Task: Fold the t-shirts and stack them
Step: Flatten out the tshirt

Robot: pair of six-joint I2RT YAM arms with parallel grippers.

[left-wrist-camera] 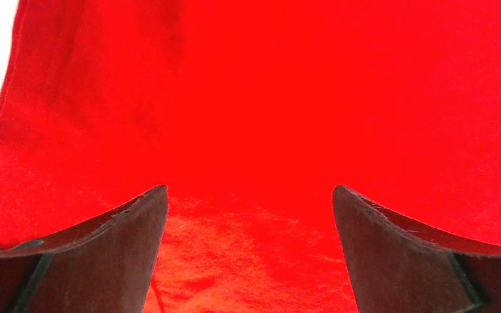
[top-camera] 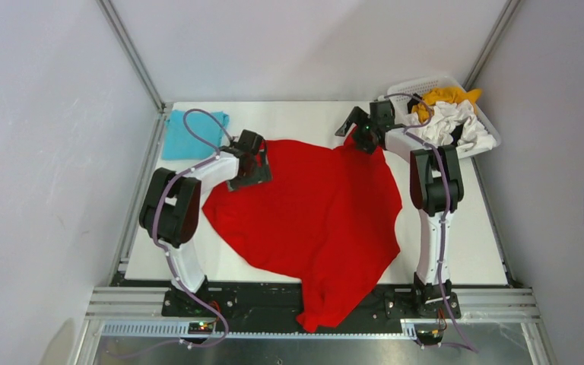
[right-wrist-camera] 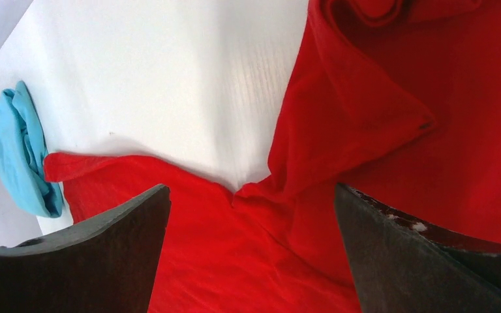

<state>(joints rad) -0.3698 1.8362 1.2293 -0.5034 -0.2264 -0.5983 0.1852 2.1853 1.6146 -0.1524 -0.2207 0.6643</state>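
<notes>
Red t-shirt (top-camera: 312, 220) lies rumpled across the table (top-camera: 464, 251), hem over the near edge. Left gripper (left-wrist-camera: 249, 192) and right gripper (right-wrist-camera: 251, 192) hang above its far side, jaws wide, empty. Limp, light cloth, probably best pinched at an edge fold.

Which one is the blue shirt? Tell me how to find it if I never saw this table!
Start at the white table with the big red t-shirt spread across its middle. Look to the far left corner, opposite the basket of clothes. The turquoise-blue t-shirt lies there as a small bundle, the only blue thing, and far smaller than the red one.
</notes>
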